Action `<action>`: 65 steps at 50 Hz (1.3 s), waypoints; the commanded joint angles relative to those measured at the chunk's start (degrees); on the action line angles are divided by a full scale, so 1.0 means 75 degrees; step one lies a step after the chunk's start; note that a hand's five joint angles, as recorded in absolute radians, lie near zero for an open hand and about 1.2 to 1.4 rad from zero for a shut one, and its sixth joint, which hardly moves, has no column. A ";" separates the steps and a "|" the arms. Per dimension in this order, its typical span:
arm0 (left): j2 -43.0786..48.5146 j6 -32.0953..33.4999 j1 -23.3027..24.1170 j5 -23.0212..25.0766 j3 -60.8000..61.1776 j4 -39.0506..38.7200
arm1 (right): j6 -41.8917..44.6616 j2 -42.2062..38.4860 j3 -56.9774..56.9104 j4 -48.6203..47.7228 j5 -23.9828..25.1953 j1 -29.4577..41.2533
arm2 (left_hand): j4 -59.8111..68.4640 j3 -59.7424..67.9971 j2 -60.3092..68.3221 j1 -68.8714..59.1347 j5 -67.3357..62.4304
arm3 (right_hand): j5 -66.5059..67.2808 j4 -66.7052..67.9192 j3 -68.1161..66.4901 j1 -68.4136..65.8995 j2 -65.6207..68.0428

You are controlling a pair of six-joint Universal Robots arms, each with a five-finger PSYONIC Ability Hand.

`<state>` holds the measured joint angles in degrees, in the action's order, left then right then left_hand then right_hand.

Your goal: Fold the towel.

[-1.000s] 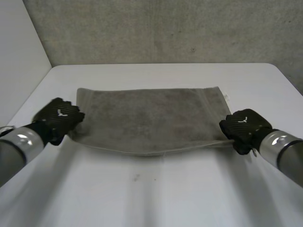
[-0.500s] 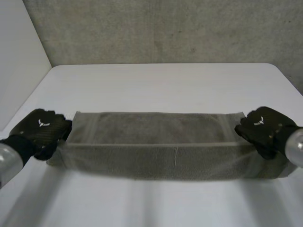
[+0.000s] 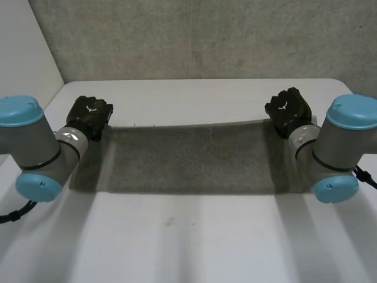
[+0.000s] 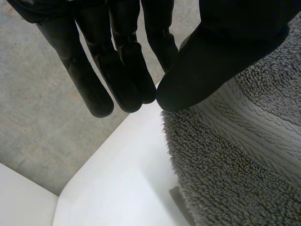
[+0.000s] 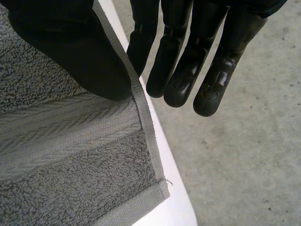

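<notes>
Grey terry towel [image 3: 191,159] is stretched taut between both hands over the white table [image 3: 194,242], top edge straight and the cloth hanging down from it. Left hand [image 3: 89,115] pinches the towel's left upper corner: its wrist view shows the thumb [image 4: 211,61] pressed onto the pile, with straight fingers [image 4: 84,70] behind. Right hand [image 3: 288,109] pinches the right upper corner the same way, thumb [image 5: 70,52] just beside the hemmed side edge [image 5: 146,127]. Tabletop extends in front of the towel and behind it to the concrete wall [image 3: 206,35].
</notes>
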<state>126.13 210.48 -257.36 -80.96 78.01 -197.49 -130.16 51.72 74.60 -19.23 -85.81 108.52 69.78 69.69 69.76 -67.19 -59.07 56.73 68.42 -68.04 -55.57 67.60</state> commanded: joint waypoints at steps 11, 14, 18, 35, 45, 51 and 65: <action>0.0388 0.0073 0.0295 0.0002 -0.0394 -0.0117 | -0.0445 -0.0114 -0.0515 -0.0073 -0.0663 0.0098 | -0.7971 -0.7958 -0.7968 0.7625 0.7876 | -0.7564 -0.7790 0.7739 0.6077 -0.7681; -0.0010 0.0003 0.0307 -0.0009 -0.0242 -0.0117 | -0.0681 0.0146 -0.0408 -0.0038 -0.0652 0.0074 | -0.7971 -0.7958 -0.7968 0.7625 0.7876 | -0.7564 -0.7790 0.7739 0.6077 -0.7681; -0.0469 -0.0021 0.0307 0.0002 0.0075 -0.0106 | -0.1651 0.0987 0.0106 0.0090 -0.0640 0.0039 | -0.7971 -0.7958 -0.7968 0.7625 0.7876 | -0.7564 -0.7790 0.7739 0.6077 -0.7681; -0.2882 -0.0945 0.0073 0.0072 0.2031 -0.0117 | -0.2462 0.2723 0.1898 0.2786 0.0273 -0.0628 | -0.7971 -0.7958 -0.7968 0.7625 0.7876 | -0.7564 -0.7790 0.7739 0.6077 -0.7681; -0.3024 -0.1322 -0.0408 0.0096 0.2782 -0.0516 | -0.2497 0.2807 0.3035 0.2436 0.1268 -0.1612 | -0.7971 -0.7958 -0.7968 0.7625 0.7876 | -0.7018 -0.7244 0.7193 0.5531 -0.7135; -0.2836 -0.1322 -0.0420 0.0096 0.3251 -0.1114 | -0.2497 0.2363 0.3377 0.1582 0.1820 -0.2140 | -0.7971 -0.7958 -0.7968 0.7625 0.7876 | -0.5336 -0.5563 0.5511 0.3849 -0.5453; -0.2871 -0.1322 -0.0432 0.0108 0.3544 -0.1254 | -0.2322 0.1296 0.3096 0.0935 0.1868 -0.2387 | -0.7971 -0.7958 -0.7968 0.7625 0.7876 | -0.2711 -0.2938 0.2886 0.1224 -0.2828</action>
<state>104.72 200.57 -260.56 -80.24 104.38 -207.07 -147.99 63.61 99.03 -11.82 -71.52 90.82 9.67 9.65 9.51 -10.32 -1.78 22.87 34.36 -34.44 -29.36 34.39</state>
